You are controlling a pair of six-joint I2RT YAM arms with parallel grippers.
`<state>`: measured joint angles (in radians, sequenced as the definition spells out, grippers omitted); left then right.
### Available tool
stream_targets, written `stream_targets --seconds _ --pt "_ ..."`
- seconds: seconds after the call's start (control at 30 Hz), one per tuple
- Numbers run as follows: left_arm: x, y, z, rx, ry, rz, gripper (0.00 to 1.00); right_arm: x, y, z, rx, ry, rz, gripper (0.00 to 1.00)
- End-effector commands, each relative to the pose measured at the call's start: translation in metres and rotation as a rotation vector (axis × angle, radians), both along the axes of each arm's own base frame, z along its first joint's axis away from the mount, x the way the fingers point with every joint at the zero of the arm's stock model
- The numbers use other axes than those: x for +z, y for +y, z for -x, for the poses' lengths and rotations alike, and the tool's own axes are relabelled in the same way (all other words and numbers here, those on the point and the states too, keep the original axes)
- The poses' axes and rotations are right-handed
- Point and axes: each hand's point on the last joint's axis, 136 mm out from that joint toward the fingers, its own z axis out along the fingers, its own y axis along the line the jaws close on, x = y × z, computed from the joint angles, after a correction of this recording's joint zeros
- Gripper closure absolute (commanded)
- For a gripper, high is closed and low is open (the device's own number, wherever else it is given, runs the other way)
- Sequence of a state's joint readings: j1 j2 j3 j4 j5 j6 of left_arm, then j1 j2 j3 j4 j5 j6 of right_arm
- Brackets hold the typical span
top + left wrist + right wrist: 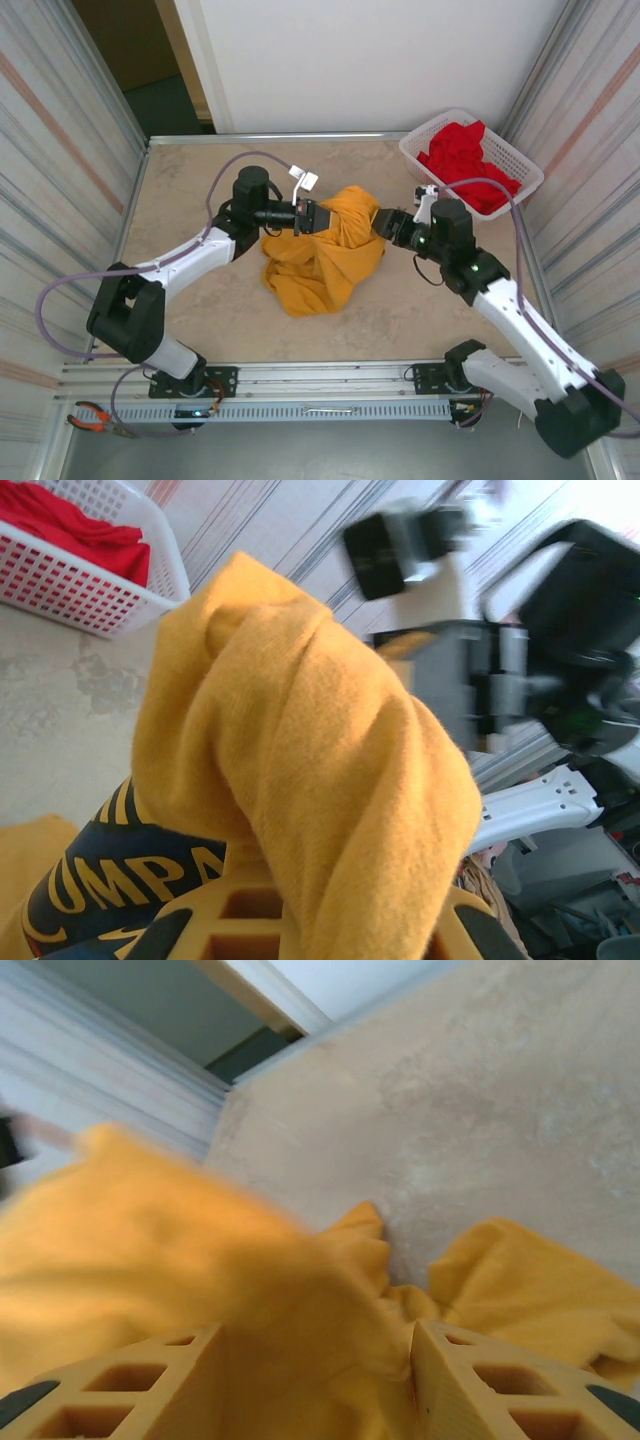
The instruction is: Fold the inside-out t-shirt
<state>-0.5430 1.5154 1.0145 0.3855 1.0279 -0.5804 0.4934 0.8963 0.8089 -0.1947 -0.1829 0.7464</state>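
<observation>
- t-shirt (325,255): mustard yellow, bunched in a heap at the table centre. Its upper part is lifted and strung between the two arms, and the rest slumps toward 6 o'clock.
- Print (120,880): dark blue with lettering, seen low in the left wrist view, facing out on that fold.
- left fingers (200,905): at the heap's 10 o'clock edge. Cloth is draped right over them, and they are clenched on it.
- right fingers (430,1390): at the heap's 2 o'clock edge with a thick wad of yellow cloth between them. I read this as not yet grasping the t-shirt; that view is blurred.
- Step, as a judgement: early, sorting and opening up the crumpled shirt. No fold made yet; nothing lies flat.
- Next move calls for the right fingers to close on the cloth. It should then be laid flat on the table with the hem and sleeves findable. The cloth is limp and may slip from a thin pinch.
- table (200,170): beige, mottled, stone-look top with a metal rim.
- basket (425,135): white mesh at 1 o'clock on the table, well apart from the shirt, holding a red garment (465,160).
- pliers (95,416): orange-handled, at 7 o'clock below the table's near rail.
- Room: striped panel walls at 9 and 3 o'clock, a white wall at 12, and a dark doorway at 11.
</observation>
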Motion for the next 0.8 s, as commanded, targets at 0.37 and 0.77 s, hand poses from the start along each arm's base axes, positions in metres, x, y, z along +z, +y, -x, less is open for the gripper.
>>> stream_targets --seconds 0.37,0.77 --pt "-0.013 0.007 -0.028 0.193 0.158 -0.136 1.0 0.01 0.067 0.012 0.115 -0.081 0.21 0.44" --pt "0.008 0.007 -0.021 0.182 0.204 -0.062 1.0 -0.03 0.076 -0.02 0.084 -0.009 0.269 0.89"
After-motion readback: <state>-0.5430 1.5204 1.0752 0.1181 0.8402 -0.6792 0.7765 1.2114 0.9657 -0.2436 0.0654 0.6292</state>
